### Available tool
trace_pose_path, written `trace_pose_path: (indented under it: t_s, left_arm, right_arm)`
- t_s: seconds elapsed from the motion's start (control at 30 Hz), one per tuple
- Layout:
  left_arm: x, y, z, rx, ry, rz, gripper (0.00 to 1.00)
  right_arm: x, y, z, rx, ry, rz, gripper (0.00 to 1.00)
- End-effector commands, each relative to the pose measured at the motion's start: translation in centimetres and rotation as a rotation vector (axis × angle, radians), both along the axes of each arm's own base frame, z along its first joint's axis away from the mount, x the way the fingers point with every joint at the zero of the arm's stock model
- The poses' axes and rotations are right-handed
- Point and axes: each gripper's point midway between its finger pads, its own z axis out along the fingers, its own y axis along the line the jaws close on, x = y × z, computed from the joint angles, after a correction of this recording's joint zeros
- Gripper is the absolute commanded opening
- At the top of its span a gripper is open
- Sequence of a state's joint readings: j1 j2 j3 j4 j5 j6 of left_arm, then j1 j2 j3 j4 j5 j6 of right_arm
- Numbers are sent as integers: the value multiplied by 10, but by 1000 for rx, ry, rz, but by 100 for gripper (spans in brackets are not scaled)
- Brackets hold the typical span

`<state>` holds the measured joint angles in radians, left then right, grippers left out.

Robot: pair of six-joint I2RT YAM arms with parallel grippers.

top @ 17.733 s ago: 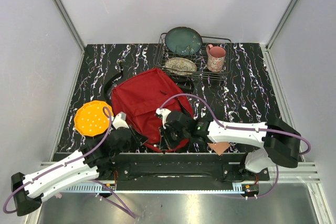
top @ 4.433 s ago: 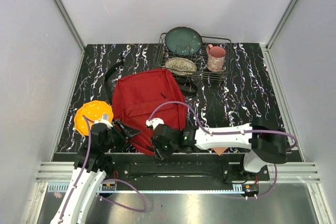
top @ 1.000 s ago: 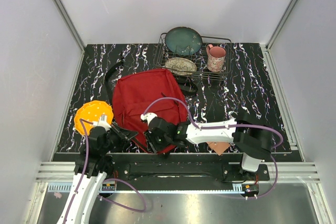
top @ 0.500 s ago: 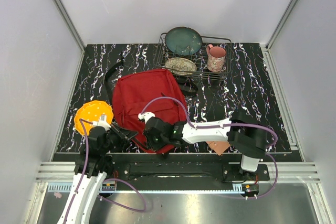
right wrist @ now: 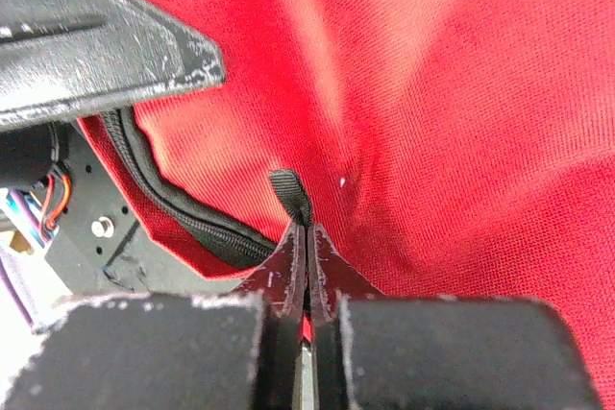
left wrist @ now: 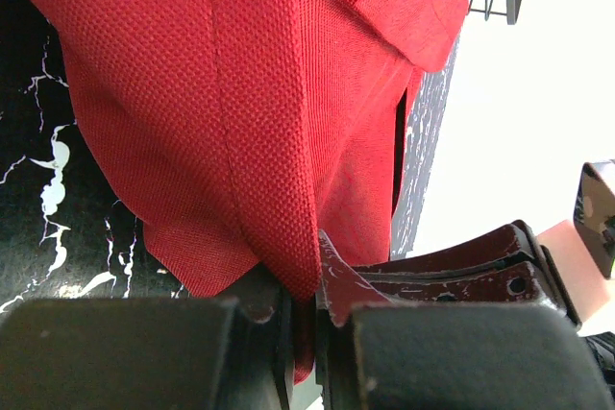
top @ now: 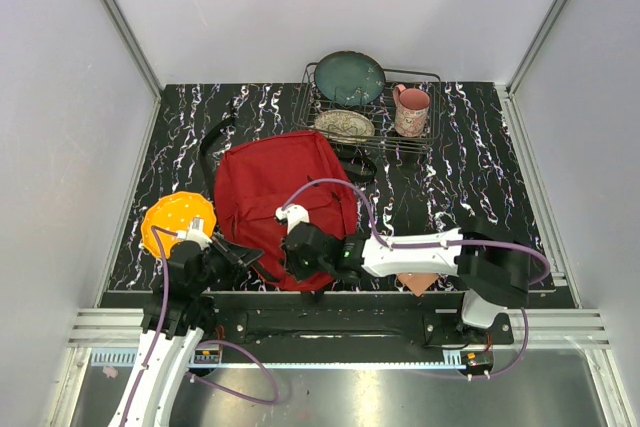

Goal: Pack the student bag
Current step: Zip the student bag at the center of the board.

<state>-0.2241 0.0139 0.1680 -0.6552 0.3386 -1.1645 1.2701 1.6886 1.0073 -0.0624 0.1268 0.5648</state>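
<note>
Near bench (top: 470, 167) front edge, left of centre: student bag (top: 275, 187). Its red fabric fold clenched in left gripper (left wrist: 306, 280); right gripper (right wrist: 305, 237) pinched tight on black zipper tab (right wrist: 288, 187)

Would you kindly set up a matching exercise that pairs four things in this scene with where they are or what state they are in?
1. student bag
2. pink mug
3. orange disc
4. right gripper

A. at the wire rack's right end
B. shut on a black tab
C. on the table, left of the bag
D. red, the biggest thing in view

Pairs: 1-D, 2-A, 3-C, 4-B
</note>
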Motion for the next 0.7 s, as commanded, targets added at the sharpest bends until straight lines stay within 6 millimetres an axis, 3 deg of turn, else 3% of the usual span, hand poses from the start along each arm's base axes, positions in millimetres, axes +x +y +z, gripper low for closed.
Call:
trace_pose_path:
  t_s: [0.0, 0.13, 0.23, 0.27, 0.33, 0.37, 0.4, 0.47, 0.5, 0.67]
  left_arm:
    - [3, -7, 10, -40, -59, -32, 0]
    - [4, -6, 12, -36, -64, -24, 0]
    - [5, -3, 13, -25, -65, -11, 0]
    - [4, -2, 11, -18, -58, -7, 0]
    - [5, -1, 7, -4, -35, -1, 0]
    - [5, 0, 7, -3, -35, 2, 0]
    - [6, 0, 6, 2, -32, 5, 0]
    - [6, 1, 6, 5, -32, 7, 0]
    - [7, 2, 6, 7, -30, 13, 0]
    - [8, 3, 8, 17, -31, 20, 0]
  right_arm:
    - [20, 10, 33, 114, -72, -101, 0]
    - [20, 0, 36, 126, -70, -132, 0]
    - [18, -20, 35, 120, -64, -174, 0]
    - [17, -32, 26, 106, -51, -200, 0]
    - [17, -46, 33, 135, -55, -240, 0]
    - [14, -58, 23, 120, -40, -267, 0]
    - [15, -63, 32, 149, -46, -280, 0]
    - [13, -74, 28, 156, -46, -297, 0]
    - [14, -76, 38, 196, -54, -306, 0]
    - [19, -96, 39, 199, -99, -353, 0]
